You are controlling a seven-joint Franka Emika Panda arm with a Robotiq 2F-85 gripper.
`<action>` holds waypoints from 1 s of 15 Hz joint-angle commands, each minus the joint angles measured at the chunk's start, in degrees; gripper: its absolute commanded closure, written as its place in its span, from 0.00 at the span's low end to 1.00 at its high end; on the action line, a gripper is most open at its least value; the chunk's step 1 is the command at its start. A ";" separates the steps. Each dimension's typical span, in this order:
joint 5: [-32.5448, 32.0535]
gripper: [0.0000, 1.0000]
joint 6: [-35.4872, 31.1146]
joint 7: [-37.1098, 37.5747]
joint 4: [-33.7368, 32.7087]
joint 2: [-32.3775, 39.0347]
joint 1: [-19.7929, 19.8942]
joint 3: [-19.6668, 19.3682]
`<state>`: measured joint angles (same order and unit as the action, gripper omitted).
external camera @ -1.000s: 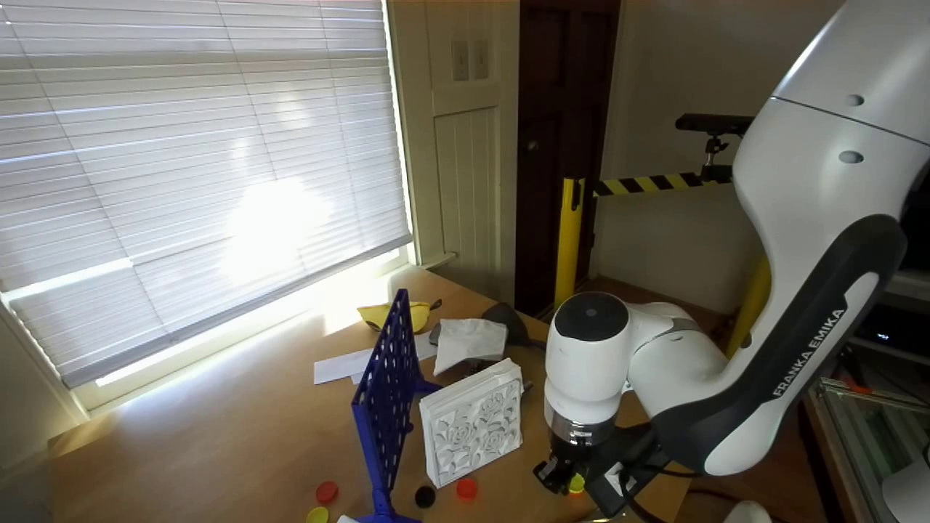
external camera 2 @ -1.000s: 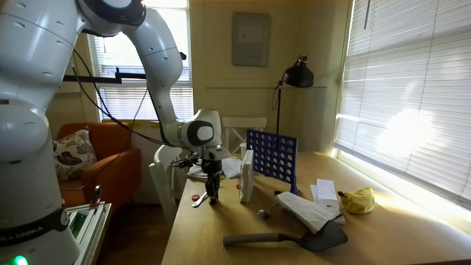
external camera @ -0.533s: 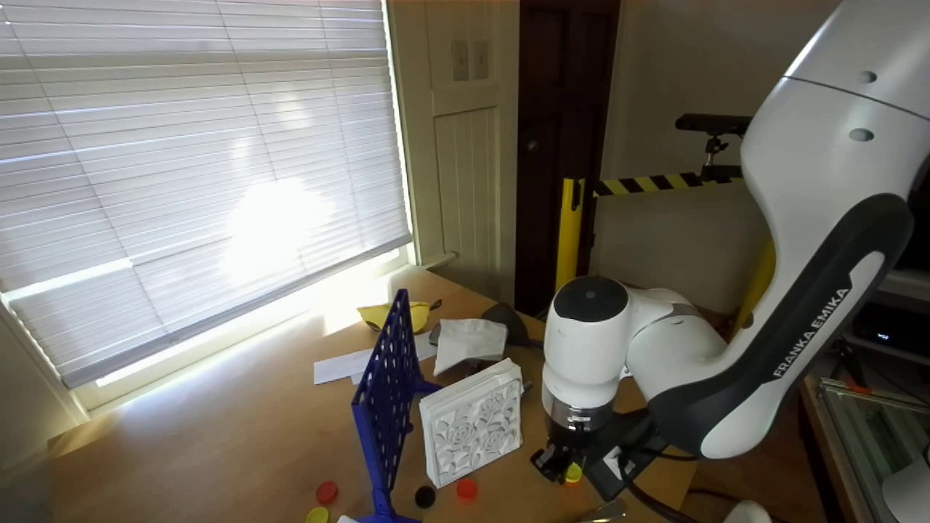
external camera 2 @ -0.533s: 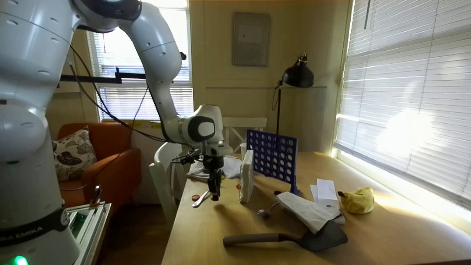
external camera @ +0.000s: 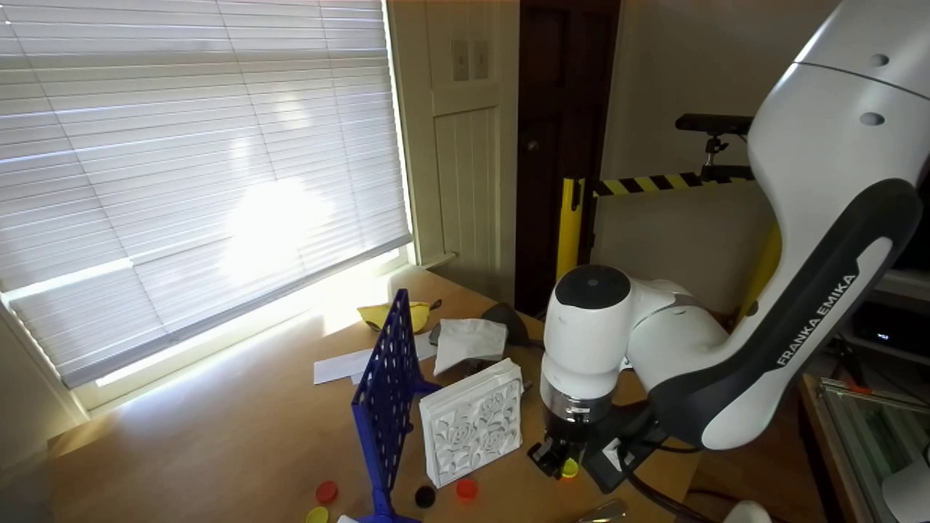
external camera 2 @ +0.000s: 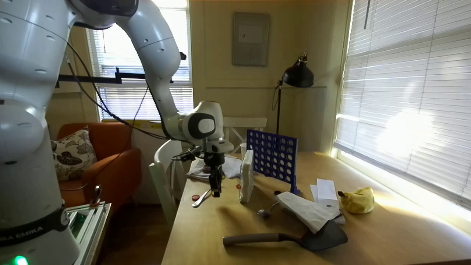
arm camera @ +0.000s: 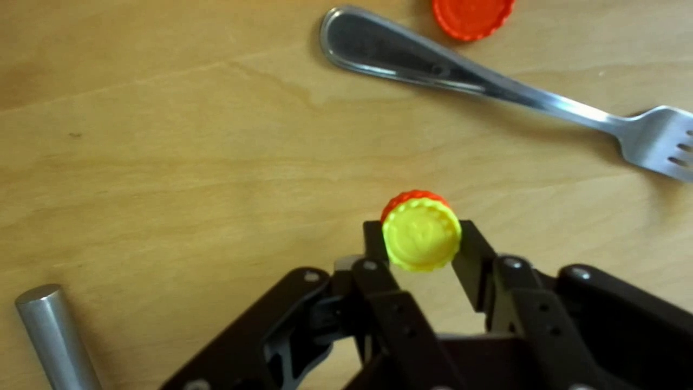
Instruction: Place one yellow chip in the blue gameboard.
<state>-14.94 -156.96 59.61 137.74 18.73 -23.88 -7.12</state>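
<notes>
black end effector (arm camera: 421, 239) pinches a ridged yellow chip (arm camera: 422, 235).

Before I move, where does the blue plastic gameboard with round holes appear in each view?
In an exterior view: gameboard left of centre, lower half.
In an exterior view: gameboard just right of centre.
Wrist view: not visible.
Shared landmark, all views: black two-fingered gripper.

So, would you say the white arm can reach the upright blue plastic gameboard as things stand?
Probably, from above; straight across, a white flower-patterned block stands between the jaws and the gameboard.
</notes>
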 commanded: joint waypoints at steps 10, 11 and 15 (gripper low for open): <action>-1.41 0.90 0.25 -0.04 1.17 -1.75 1.48 1.32; -1.39 0.90 0.25 -0.06 1.19 -1.76 1.48 1.36; -0.94 0.40 1.01 -0.16 1.04 -1.85 1.55 1.71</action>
<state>-14.94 -156.96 59.53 137.76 18.56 -23.38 -6.48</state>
